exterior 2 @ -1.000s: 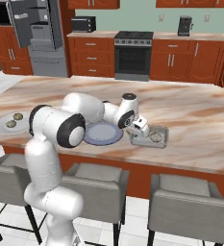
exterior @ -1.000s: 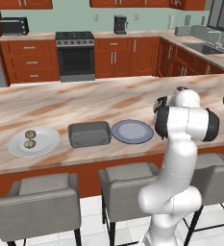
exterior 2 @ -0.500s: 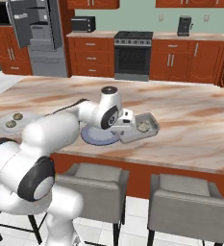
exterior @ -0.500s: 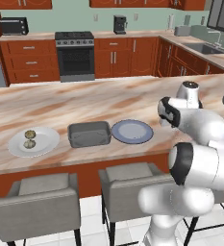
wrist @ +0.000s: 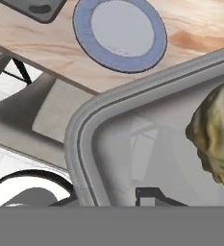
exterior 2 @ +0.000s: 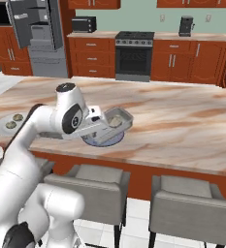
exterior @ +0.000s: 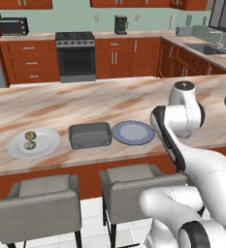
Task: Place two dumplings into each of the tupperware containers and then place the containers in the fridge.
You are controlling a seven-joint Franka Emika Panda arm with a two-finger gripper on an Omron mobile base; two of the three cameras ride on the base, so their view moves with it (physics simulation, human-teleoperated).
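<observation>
While it hangs above the marble counter (exterior 2: 182, 121), the grey rectangular tupperware container (exterior 2: 115, 122) with tan dumplings (exterior 2: 116, 120) inside is pinched at its flared rim by the two-finger gripper (exterior 2: 98, 124), fingers closed on the edge. Stiff and probably light, but gripped at one side it could tip, so keep it level toward the tall grey fridge (exterior 2: 37, 36).

A blue-grey plate (exterior: 133, 132) and a white plate (exterior: 34, 143) lie on the marble counter (exterior: 85, 101), with grey stools (exterior: 37, 206) below.

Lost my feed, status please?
Tool shut on grey rectangular container, lifted beside blue-rimmed plate. Tan dumpling inside. Nothing blocking.
</observation>
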